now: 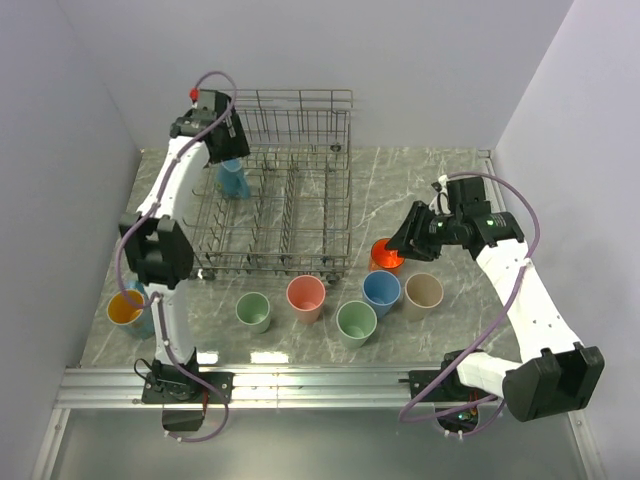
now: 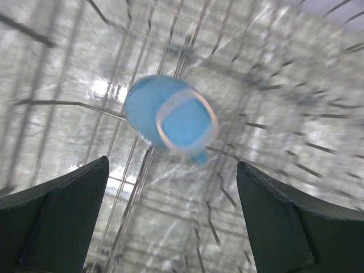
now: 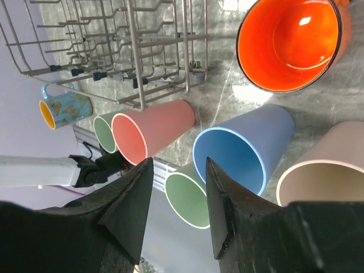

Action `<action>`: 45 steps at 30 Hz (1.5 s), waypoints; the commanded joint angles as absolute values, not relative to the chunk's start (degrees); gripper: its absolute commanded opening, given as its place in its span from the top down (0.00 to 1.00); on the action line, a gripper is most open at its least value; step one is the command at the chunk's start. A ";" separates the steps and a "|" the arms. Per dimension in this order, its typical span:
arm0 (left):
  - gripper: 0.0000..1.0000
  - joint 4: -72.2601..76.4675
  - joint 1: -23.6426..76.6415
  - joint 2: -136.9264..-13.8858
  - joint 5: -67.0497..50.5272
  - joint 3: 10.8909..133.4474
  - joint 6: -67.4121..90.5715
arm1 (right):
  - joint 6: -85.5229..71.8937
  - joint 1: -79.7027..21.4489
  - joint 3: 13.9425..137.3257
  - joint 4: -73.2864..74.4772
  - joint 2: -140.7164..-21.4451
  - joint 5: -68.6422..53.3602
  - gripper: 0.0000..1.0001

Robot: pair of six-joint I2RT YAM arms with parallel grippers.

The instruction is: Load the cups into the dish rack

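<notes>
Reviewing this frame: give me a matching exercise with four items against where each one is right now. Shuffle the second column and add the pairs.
Items
1. left gripper
2. orange cup
3. pink cup
4. yellow-lined mug

Places
A. far left of the table, partly behind the left arm
B. on the table between two green cups
C. open, above the blue cup in the dish rack
D. by the rack's near right corner, closest to the right gripper

Pairs: 1-C, 2-D, 3-B, 4-A
</notes>
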State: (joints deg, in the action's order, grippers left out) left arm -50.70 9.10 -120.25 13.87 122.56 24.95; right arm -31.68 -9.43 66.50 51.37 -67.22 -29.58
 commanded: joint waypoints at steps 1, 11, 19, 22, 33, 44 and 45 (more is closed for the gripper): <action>0.01 -51.76 9.32 -110.49 14.58 123.84 27.07 | -32.17 -10.63 66.18 49.48 -65.57 -30.15 0.51; 0.01 -64.77 8.09 -86.79 26.88 106.92 33.65 | -32.08 -15.02 67.15 49.31 -64.95 -29.97 0.51; 0.01 -74.43 2.90 -68.13 28.13 86.94 42.88 | -32.87 -19.51 66.71 47.99 -64.78 -31.02 0.51; 0.01 -76.90 2.20 -63.73 27.08 81.84 44.82 | -33.40 -21.26 65.74 47.11 -64.69 -32.25 0.51; 0.03 -70.06 -8.43 -57.22 16.97 64.61 40.00 | -33.49 -25.13 61.96 45.53 -63.20 -33.49 0.51; 0.02 -63.73 -12.65 -66.78 17.23 61.27 37.44 | -33.13 -25.22 59.86 46.32 -60.47 -32.78 0.51; 0.02 -63.29 -13.18 -67.23 16.79 60.74 37.53 | -33.22 -25.22 59.68 46.41 -60.38 -32.70 0.51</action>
State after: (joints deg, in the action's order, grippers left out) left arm -66.50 -11.79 -65.98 17.87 61.84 38.96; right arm -33.52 -24.88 60.29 47.22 -62.17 -32.60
